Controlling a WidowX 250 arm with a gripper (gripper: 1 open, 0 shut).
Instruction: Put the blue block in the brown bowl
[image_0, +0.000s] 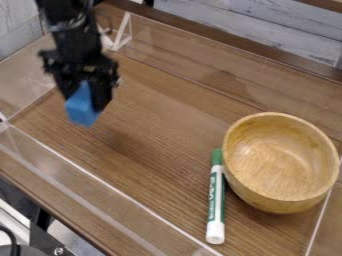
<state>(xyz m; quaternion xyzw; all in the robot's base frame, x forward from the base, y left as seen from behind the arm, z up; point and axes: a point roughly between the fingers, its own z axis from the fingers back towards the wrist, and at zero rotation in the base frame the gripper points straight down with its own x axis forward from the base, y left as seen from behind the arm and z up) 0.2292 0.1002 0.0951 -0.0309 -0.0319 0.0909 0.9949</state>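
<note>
The blue block (84, 104) hangs in the air above the wooden table, with my gripper (86, 95) shut on its upper part and pointing straight down. Its shadow falls on the boards below. The brown bowl (279, 161) stands upright and empty at the right side of the table, well away from the gripper and to its lower right.
A green-and-white marker pen (215, 195) lies just left of the bowl. A clear plastic wall (80, 172) borders the table (174, 110) along the front and left. A clear triangular stand (120, 30) sits at the back left.
</note>
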